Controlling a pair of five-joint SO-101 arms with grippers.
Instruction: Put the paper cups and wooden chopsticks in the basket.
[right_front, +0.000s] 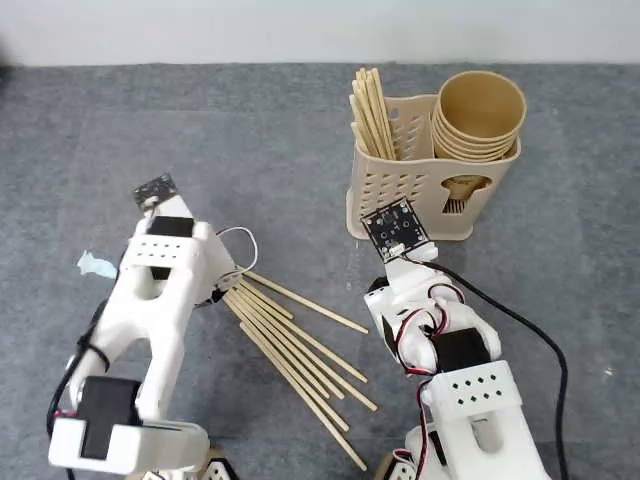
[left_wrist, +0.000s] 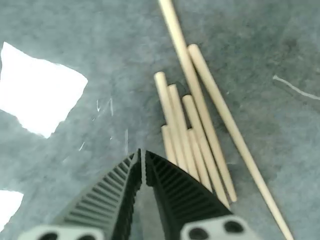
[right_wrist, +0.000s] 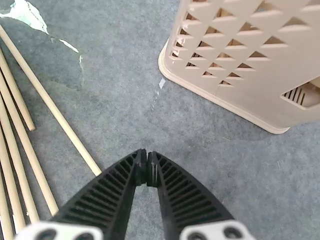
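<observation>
Now, left fingers pinched together, empty, poised just beside the loose chopsticks for a pick; right fingers likewise closed near the basket; paper cups already stacked inside.

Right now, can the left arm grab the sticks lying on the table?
Probably yes. The left gripper sits right beside the ends of the loose chopsticks with nothing between them. Its jaws are shut, so it must open first.

surface: grey felt-like mat | behind: pale wall along far edge
</observation>
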